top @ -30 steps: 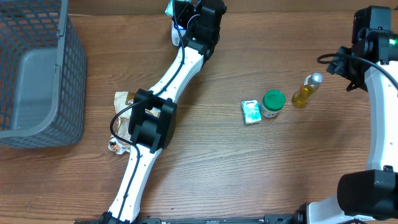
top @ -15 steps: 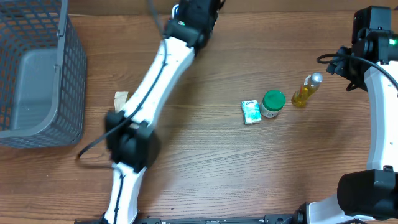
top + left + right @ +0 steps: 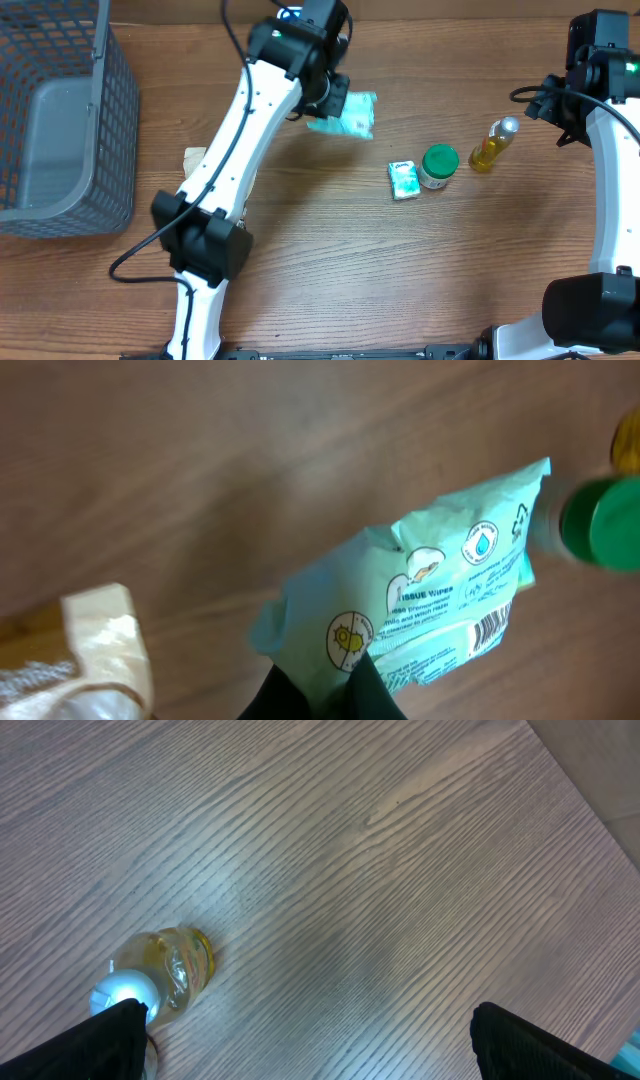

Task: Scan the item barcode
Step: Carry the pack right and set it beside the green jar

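Wooden tabletop [image 3: 330, 260], grey mesh basket [image 3: 60, 120] at the left edge. Against a second ago, we note the left arm has swung away from the back edge and straightened toward the middle. A mint-green wipes pack [image 3: 345, 113], not in the open before, now hangs from the left gripper [image 3: 322, 675], jaws pinched together on its near end.

We judge the item picked and ready to present, though the scanner shows only partly behind the left arm.

The pack appears lifted, up-left of the small box [image 3: 403, 180] and the green-lidded jar [image 3: 438, 165]. Its long axis runs from the gripper out toward the jar, slightly tilted. The barcode [image 3: 490, 632] sits near the far end, facing the left wrist camera.

Right gripper [image 3: 320, 1035]: fingers wide apart, empty, near the yellow bottle [image 3: 492, 145].
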